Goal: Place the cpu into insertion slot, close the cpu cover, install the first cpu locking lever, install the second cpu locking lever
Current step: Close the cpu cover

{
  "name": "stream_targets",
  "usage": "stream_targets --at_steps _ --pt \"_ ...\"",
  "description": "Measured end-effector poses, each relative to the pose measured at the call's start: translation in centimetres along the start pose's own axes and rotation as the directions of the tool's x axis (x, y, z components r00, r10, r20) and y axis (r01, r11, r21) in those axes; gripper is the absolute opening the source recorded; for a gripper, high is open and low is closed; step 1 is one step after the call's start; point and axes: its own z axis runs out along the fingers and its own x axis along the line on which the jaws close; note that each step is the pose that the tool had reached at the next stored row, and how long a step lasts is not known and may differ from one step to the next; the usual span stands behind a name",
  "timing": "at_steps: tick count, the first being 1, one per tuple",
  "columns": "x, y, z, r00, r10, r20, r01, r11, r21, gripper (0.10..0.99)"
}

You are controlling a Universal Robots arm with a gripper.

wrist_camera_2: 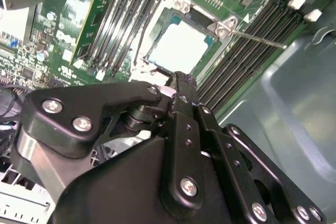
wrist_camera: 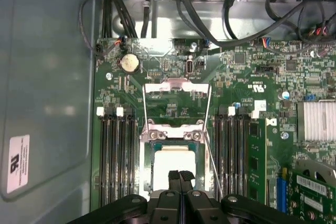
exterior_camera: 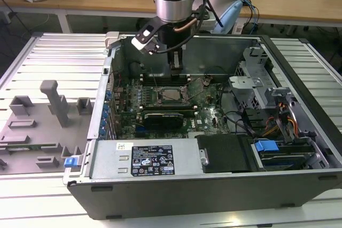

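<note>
Closing the cpu cover looks to be the step in hand. The cpu [wrist_camera: 170, 163] already sits in the insertion slot [exterior_camera: 162, 96], and the cpu cover [wrist_camera: 170, 134] appears to stand open, the chip lying uncovered. Two thin wire levers are not latched. One lever [wrist_camera_2: 257, 39] juts away from the slot's corner over the memory slots [wrist_camera: 113, 156], and the other lever [wrist_camera_2: 140, 40] runs along the opposite side of the slot, its end clear of any hook as far as I can judge.

The pincer [wrist_camera: 180, 178] is clenched on nothing, its two fingers pressed together into one narrow tip. It hangs just above the slot's near edge, close to the cover rim. Whether it touches the metal I cannot tell.

Seating a lever would call for a narrow, steady push on a springy rod, down beside the slot and sideways under its catch. A slip could scrape the green board around the slot.

The cpu shows a pale, bright, flat square top, clear of the raised silver-grey cover frame.
</note>
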Motion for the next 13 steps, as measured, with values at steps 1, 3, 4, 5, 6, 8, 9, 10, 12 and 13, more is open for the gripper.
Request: stream_targets --at_steps 1,3,4,5,6,8,9,10,12,13 --pt "0.00 0.41 0.04 1.0000 0.000 -0.0001 0.000 1.0000 0.000 0.106" --pt "-0.01 1.12 0.10 1.0000 0.000 0.0000 0.000 1.0000 0.001 0.106" --pt "-0.02 1.43 0.13 1.0000 0.000 0.0000 0.000 1.0000 0.001 0.106" --pt "-0.02 1.71 0.16 1.0000 0.000 0.0000 0.000 1.0000 0.001 0.106" --pt "-0.02 1.98 0.18 1.0000 0.000 0.0000 0.000 1.0000 0.001 0.106" --pt "-0.03 2.65 0.25 1.0000 0.000 0.0000 0.000 1.0000 0.003 0.106" --pt "-0.03 3.04 0.29 1.0000 0.000 -0.0001 0.000 1.0000 0.004 0.106" --pt "-0.04 3.39 0.32 1.0000 0.000 0.0000 0.000 1.0000 0.005 0.106" --pt "-0.05 4.04 0.40 1.0000 0.000 -0.0002 0.000 1.0000 0.007 0.106" --pt "-0.05 4.38 0.43 1.0000 0.000 -0.0001 0.000 1.0000 0.008 0.106"
